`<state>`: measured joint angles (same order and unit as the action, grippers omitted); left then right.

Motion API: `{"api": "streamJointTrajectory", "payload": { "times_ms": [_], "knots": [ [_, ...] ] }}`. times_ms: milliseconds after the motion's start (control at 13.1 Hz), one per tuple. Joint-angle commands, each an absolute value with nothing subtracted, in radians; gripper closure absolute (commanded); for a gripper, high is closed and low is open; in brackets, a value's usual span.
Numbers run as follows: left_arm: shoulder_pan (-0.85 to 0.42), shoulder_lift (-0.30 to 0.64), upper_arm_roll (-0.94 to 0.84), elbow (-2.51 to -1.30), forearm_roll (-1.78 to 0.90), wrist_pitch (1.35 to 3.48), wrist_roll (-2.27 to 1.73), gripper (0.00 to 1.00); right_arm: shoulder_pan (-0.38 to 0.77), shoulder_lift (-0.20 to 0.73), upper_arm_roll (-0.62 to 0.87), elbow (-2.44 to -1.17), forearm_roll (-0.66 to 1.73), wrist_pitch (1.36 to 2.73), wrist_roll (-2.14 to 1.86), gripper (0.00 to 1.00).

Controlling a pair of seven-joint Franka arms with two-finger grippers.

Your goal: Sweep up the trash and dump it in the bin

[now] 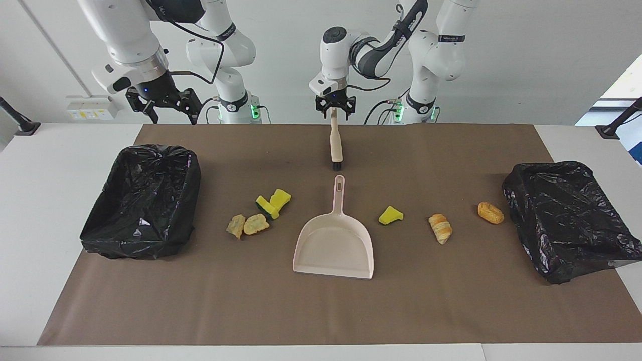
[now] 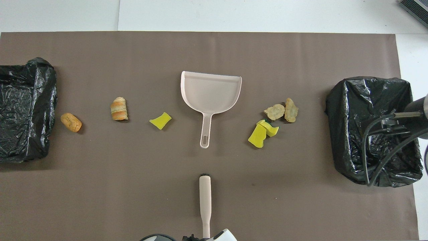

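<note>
Fingers of left gripper (image 1: 335, 111) closing on brush (image 1: 335, 143) handle top, bristles down near dustpan (image 1: 335, 244) handle. Right gripper (image 1: 169, 107) spread wide, empty, above bin (image 1: 143, 200). Brown mat (image 1: 281, 311) on white table (image 1: 30, 200); white wall. Trash (image 1: 261, 213) lies either side of dustpan; second bin (image 1: 572, 218) at left arm's end. No readable writing.

One camera sits high across the table, facing the arms and taking in the whole mat (image 1: 321, 311). The other looks steeply down from above the robots' end. Both share the mat, dustpan (image 1: 335, 246) (image 2: 211, 91) and two bins (image 1: 143, 200) (image 2: 371, 130).
</note>
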<state>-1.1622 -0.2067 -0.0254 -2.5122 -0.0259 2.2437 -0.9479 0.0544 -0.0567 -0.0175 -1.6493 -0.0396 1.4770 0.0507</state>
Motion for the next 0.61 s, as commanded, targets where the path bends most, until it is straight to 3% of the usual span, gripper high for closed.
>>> {"api": "streamJointTrajectory", "payload": {
  "times_ms": [0, 76, 304, 532],
  "knots": [
    [-1.190, -0.218, -0.009, -2.537, -0.038, 2.273, -0.974, 0.36, 0.071, -0.046, -0.014, -1.657, -0.028, 1.515, 0.070, 0.00],
    [-1.190, -0.218, -0.009, -2.537, -0.049, 2.273, -0.977, 0.41, 0.072, -0.040, -0.014, -1.667, -0.012, 1.540, 0.075, 0.00],
    [-1.190, -0.216, -0.009, -2.537, -0.084, 2.272, -0.979, 0.43, 0.093, 0.027, -0.014, -1.661, 0.053, 1.575, 0.153, 0.00],
    [-1.190, -0.213, -0.006, -2.534, -0.097, 2.261, -0.980, 0.70, 0.152, 0.046, -0.014, -1.654, 0.049, 1.614, 0.224, 0.00]
  ]
}}
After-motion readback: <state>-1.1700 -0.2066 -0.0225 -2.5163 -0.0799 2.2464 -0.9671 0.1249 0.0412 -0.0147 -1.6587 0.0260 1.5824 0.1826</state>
